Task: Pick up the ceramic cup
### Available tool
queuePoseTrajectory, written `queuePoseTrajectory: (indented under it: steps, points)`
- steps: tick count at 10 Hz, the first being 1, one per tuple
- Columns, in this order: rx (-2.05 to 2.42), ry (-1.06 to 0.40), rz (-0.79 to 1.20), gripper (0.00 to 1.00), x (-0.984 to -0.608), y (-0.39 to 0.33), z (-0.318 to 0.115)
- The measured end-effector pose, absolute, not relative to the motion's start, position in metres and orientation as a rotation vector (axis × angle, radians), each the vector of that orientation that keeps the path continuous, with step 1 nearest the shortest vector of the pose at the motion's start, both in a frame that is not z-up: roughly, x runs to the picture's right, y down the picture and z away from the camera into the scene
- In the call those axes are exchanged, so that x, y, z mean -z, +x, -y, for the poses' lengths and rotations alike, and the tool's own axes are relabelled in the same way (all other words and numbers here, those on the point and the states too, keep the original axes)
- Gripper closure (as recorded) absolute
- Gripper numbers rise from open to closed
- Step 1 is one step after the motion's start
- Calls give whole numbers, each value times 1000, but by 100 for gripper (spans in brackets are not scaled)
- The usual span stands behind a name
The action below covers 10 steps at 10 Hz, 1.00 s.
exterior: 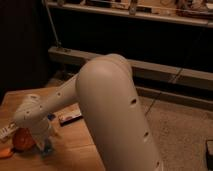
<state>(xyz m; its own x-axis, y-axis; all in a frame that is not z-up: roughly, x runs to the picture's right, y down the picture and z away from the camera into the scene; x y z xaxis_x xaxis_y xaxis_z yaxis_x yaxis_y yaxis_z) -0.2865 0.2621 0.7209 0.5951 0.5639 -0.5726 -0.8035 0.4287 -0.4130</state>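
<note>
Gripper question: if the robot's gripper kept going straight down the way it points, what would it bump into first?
Probably the small glossy light-blue ceramic cup on the wooden table. The gripper hangs at the picture's lower left, pointing down right over it, beside the orange bowl. Depth is hard to judge here.

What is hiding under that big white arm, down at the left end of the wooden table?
The hand reaches down over a small light-blue ceramic cup, beside a round orange bowl. The arm covers most of the cup.

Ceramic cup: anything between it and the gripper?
Nothing visible. The gripper is low at the wooden table's left edge, right at the light-blue ceramic cup. The orange bowl sits just left, beside it.
</note>
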Motion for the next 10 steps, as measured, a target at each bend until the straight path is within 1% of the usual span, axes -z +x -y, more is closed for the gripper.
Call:
queuePoseTrajectory:
  steps: [2, 3, 5, 6, 7, 8, 9, 10]
  points:
    - [-862, -712, -419, 36, -731, -281, -274]
    - [-852, -719, -453, 42, -736, -276, -283]
    - [-848, -753, -530, 61, -743, -270, -299]
    - [-867, -799, -564, 74, -742, -274, -305]
    - [-878, -827, -563, 82, -742, -276, -304]
    - [-909, -858, -528, 91, -739, -284, -290]
    - [-949, -884, -452, 99, -725, -298, -260]
    - [-975, -879, -392, 100, -712, -304, -234]
